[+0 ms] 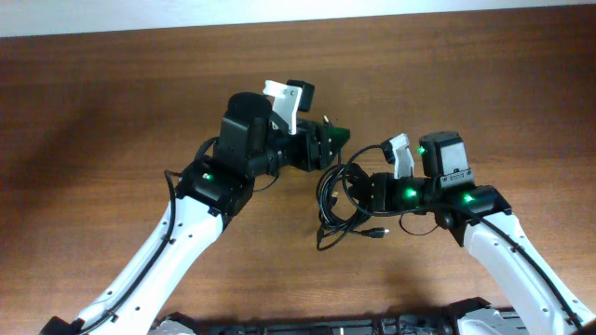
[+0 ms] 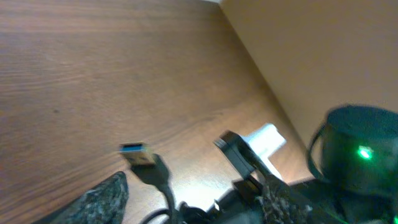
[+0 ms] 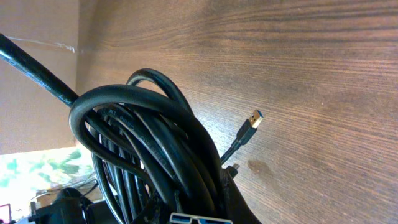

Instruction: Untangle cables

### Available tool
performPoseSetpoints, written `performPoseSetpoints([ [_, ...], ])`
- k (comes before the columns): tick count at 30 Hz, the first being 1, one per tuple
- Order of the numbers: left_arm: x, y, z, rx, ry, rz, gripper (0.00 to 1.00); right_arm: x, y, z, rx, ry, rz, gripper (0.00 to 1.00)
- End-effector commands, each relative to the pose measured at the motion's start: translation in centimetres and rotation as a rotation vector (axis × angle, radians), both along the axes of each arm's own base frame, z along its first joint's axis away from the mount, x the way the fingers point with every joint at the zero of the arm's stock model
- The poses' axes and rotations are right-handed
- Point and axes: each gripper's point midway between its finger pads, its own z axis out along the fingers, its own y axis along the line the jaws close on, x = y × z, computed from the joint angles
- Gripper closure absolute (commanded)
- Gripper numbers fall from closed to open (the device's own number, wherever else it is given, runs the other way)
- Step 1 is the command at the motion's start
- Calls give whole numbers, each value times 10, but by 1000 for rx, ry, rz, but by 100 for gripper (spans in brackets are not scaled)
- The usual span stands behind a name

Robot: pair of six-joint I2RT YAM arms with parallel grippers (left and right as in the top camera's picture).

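Coiled black cables (image 1: pixel 337 207) at the middle of the wooden table (image 1: pixel 112 112), bundle pinched at the right gripper (image 1: pixel 358 191), fingers pressed together, one blue-tongued USB plug (image 2: pixel 137 152) between the left gripper's (image 1: pixel 333 141) spread fingers (image 2: pixel 102 198)

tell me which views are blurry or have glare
Overhead: sharp, with the table a little dimmer toward its left side. Left wrist: soft and blurred throughout, with a pale glare patch on the wood beside the plug. Right wrist: the cables fill the near field fairly crisply; the lower left corner is blown out.
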Motion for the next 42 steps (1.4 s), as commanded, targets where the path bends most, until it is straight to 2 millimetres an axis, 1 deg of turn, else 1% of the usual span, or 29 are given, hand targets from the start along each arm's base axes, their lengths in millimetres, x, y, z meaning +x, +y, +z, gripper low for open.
performPoseSetpoints([
  [1, 18, 9, 3, 29, -31, 110, 34, -3, 3, 4, 10, -1, 20, 96],
  [6, 20, 9, 2, 34, -31, 116, 38, -7, 9, 6, 27, 2, 43, 96],
  [8, 18, 3, -5, 42, -18, 103, 38, -9, 12, 6, 27, 2, 57, 96],
  [10, 16, -6, -15, 40, 19, 94, 39, -11, 14, 6, 27, 2, 66, 96],
  [13, 19, -10, -22, 29, 50, 104, 48, -12, 15, 6, 27, 3, 70, 96],
  [16, 20, -10, -22, 29, 50, 105, 52, -12, 15, 6, 27, 2, 70, 96],
  [19, 21, -8, -22, 34, 46, 116, 62, -11, 15, 6, 26, 2, 69, 96],
  [20, 22, -8, -22, 35, 44, 119, 69, -11, 15, 5, 24, 2, 68, 96],
  [21, 22, -8, -22, 35, 45, 119, 78, -11, 15, 5, 24, 2, 68, 96],
  [22, 22, -8, -22, 35, 46, 118, 84, -11, 15, 5, 24, 2, 68, 96],
  [25, 19, -10, -21, 28, 49, 104, 92, -11, 15, 5, 23, 0, 67, 96],
  [26, 14, -14, -20, 13, 60, 68, 95, -9, 13, 5, 14, -5, 60, 96],
  [28, 8, -19, -19, -3, 73, 28, 95, -7, 12, 4, 6, -13, 52, 96],
  [30, 2, -18, -27, 14, 110, 17, 96, -6, 12, 5, 9, -17, 48, 96],
  [31, -4, -14, -37, 45, 158, 19, 97, -4, 13, 6, 16, -12, 37, 96],
  [34, -22, -7, -60, 112, 263, 14, 98, 4, 15, 13, 36, -42, 22, 96],
  [36, -35, -11, -68, 142, 301, -11, 99, 5, 15, 14, 38, -51, 22, 96],
  [39, -50, -25, -69, 158, 298, -57, 98, 6, 16, 15, 39, -58, 22, 96],
  [40, -57, -29, -73, 187, 293, -60, 97, 7, 16, 15, 40, -61, 22, 96],
  [42, -61, -24, -83, 250, 299, -27, 98, 7, 15, 15, 39, -61, 22, 96],
])
